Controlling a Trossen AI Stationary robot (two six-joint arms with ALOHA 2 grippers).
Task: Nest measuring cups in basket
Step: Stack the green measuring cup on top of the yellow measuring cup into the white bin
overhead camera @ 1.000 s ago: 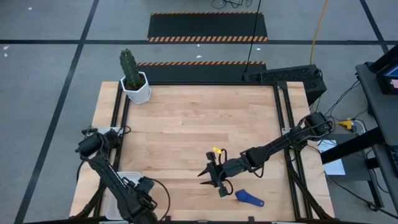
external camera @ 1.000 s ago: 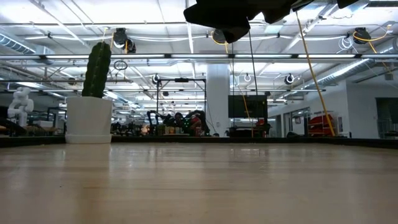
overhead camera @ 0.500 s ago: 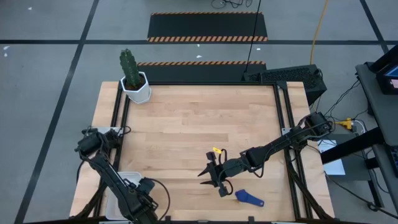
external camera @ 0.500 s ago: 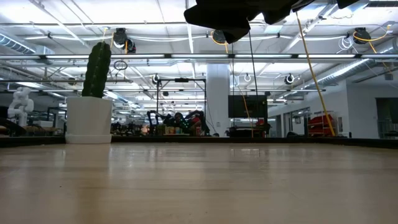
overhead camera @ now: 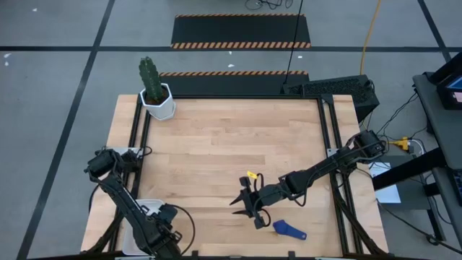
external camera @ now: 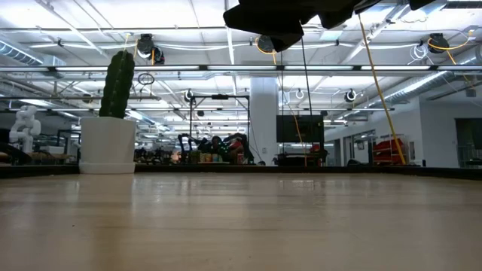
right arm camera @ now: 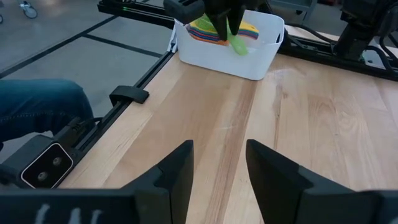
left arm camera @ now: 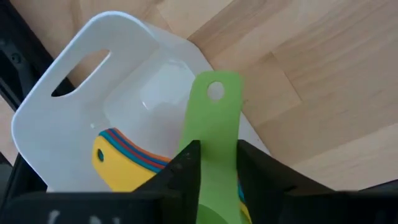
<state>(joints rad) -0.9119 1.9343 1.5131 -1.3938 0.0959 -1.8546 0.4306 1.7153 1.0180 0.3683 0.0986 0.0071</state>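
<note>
The white basket (left arm camera: 74,124) stands at the table's near left corner (overhead camera: 138,211) and holds a nested stack of cups (left arm camera: 121,158) with a yellow one on top. My left gripper (left arm camera: 217,152) hangs over it, closing over a green cup (left arm camera: 211,118); it also shows in the right wrist view (right arm camera: 217,15). A dark blue cup (overhead camera: 290,230) lies on the wood near the front edge. My right gripper (right arm camera: 221,171) stands open above bare wood mid-table (overhead camera: 249,204), pointing toward the basket (right arm camera: 230,53). My left gripper is still closing its two fingers over the green cup's handle (left arm camera: 217,162). The fingers come from above, pointing steeply down. The handle's free end with its hole (left arm camera: 215,91) sticks out past the fingertips. The gripper hides the bowl; whether it rests on the stack I cannot tell.
A cactus in a white hexagonal pot (overhead camera: 157,101) stands at the far left corner. Black rails (overhead camera: 137,152) run along the table's left and right sides. A small yellow thing (overhead camera: 251,175) shows beside the right arm's wrist. Bare wood lies between basket and right gripper.
</note>
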